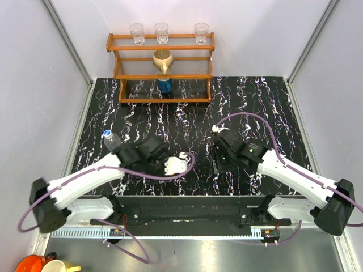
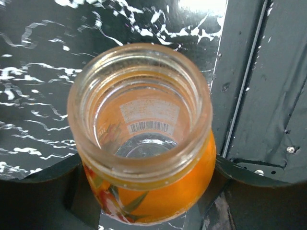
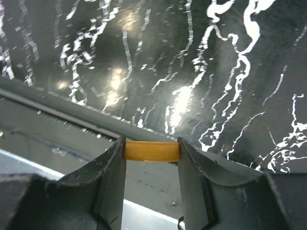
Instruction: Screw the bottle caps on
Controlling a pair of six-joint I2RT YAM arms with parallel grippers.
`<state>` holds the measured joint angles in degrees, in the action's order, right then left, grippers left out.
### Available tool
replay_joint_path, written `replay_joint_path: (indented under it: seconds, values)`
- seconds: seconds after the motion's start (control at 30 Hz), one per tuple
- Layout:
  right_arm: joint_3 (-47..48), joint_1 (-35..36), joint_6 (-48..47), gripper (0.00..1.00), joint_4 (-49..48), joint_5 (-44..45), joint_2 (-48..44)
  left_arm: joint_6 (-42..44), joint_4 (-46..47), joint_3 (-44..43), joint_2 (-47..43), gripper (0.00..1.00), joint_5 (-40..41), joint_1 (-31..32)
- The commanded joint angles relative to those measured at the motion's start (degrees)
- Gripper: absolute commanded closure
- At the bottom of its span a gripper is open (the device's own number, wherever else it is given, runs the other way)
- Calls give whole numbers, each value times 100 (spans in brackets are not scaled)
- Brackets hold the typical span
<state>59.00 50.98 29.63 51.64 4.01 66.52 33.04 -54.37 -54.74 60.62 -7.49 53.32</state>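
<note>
My left gripper (image 1: 169, 165) is shut on a small orange bottle (image 2: 144, 191) with a fruit label, gripping its body from both sides. The bottle's glass mouth (image 2: 139, 110) is open and faces the left wrist camera. In the top view the bottle (image 1: 177, 164) is hidden by the left gripper, near the table's front edge. My right gripper (image 1: 217, 161) is shut on the orange cap (image 3: 151, 151), pinched edge-on between its fingertips (image 3: 115, 158), a short way right of the bottle. A clear bottle (image 1: 112, 141) stands at the left with a white and light-blue cap (image 1: 106, 134) on top.
A wooden rack (image 1: 161, 68) stands at the back with three clear glasses (image 1: 161, 32) on top, a tan jug (image 1: 163, 59) and a dark blue container (image 1: 164, 85) below. White walls close the sides. The black rail (image 1: 187, 212) runs along the front.
</note>
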Motion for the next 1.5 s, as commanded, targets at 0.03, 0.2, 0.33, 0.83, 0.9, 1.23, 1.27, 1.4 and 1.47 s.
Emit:
replay_joint_path:
  seconds: [0.03, 0.2, 0.33, 0.83, 0.9, 1.23, 1.27, 1.4, 1.47]
  values:
    - [-494, -544, -71, 83, -734, 206, 368, 185, 216, -2, 1292, 66, 432, 47]
    - [-407, -633, -404, 81, -1129, 153, 1327, 379, 1217, 402, 1777, 66, 704, 56]
    - [-293, -738, -554, 81, -1358, 284, 2126, 344, 1604, 657, 2103, 65, 731, 56]
    - [-143, -800, -475, 22, -2158, 916, 3262, 564, 2932, 1045, 3087, 58, 1311, 56]
    - [-196, -800, -458, 15, -2167, 1005, 3183, 529, 2932, 1027, 3096, 56, 1276, 56]
    - [-363, -800, -353, 22, -2237, 1023, 2779, 423, 2494, 860, 2868, 39, 995, 73]
    - [-381, -792, -309, 22, -2246, 988, 2744, 432, 2423, 842, 2859, 37, 977, 82]
    - [-626, -791, -159, 23, -2237, 900, 2454, 545, 2019, 685, 2876, 25, 819, 100]
    - [-706, -800, -80, 24, -2246, 865, 2375, 564, 1825, 640, 2946, 25, 775, 126]
